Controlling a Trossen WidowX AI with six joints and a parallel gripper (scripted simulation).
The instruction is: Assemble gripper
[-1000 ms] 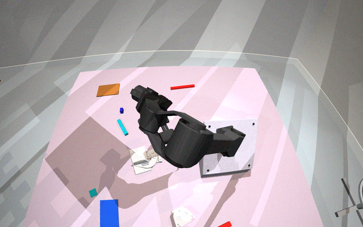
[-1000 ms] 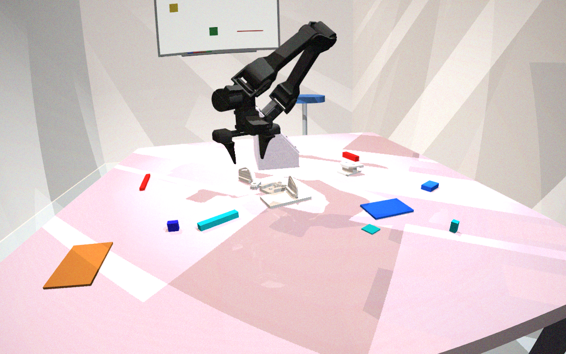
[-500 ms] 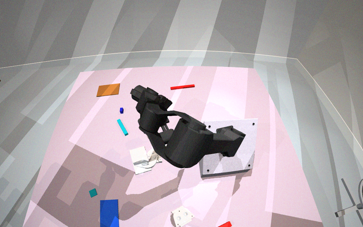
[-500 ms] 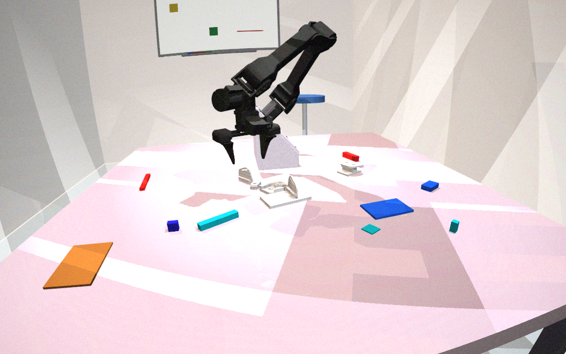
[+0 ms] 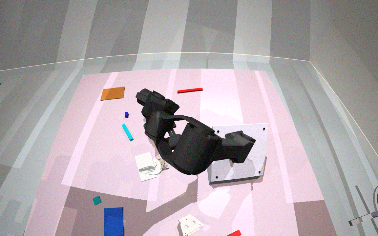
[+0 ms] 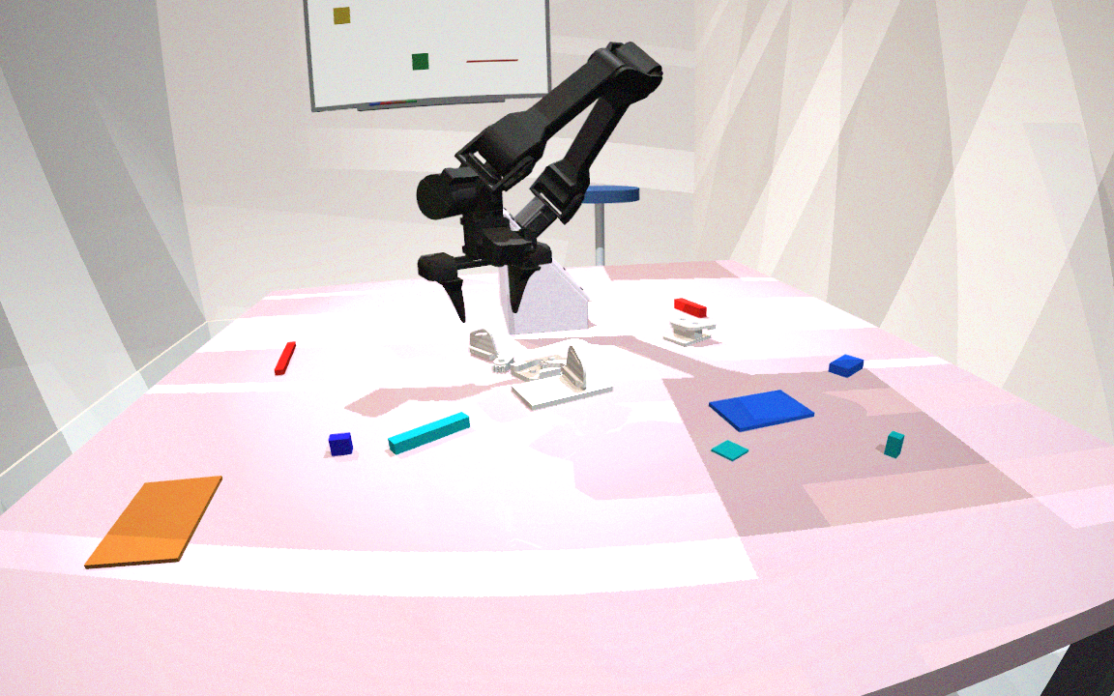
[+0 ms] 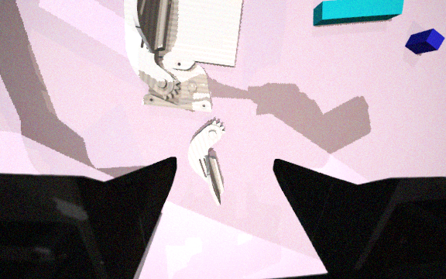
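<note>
The white gripper base [image 5: 143, 160] [image 6: 543, 397] [image 7: 211, 35] lies on the table. One jaw [image 6: 575, 369] [image 7: 132, 50] sits on one pin of it, its teeth facing the other pin [image 7: 192, 86], which is bare. The loose jaw [image 6: 482, 345] [image 7: 197, 151] lies on the table beside the base, off the pins; the arm hides it in the top view. The housing plate [image 5: 191, 224] [image 6: 688, 323] rests apart on a small white stand. My gripper [image 6: 489, 315] [image 7: 226, 163] is open and empty, its fingertips above the loose jaw and to either side of it in the wrist view.
A cyan bar [image 5: 127, 132] [image 6: 428, 432] [image 7: 358, 11] and a dark blue block [image 5: 126, 114] [image 6: 340, 444] [image 7: 424, 41] lie near the base. Farther off are an orange plate [image 5: 112, 93] [image 6: 154, 521], a blue plate [image 5: 113, 221] [image 6: 760, 409] and a red bar [image 5: 189, 90] [image 6: 284, 357].
</note>
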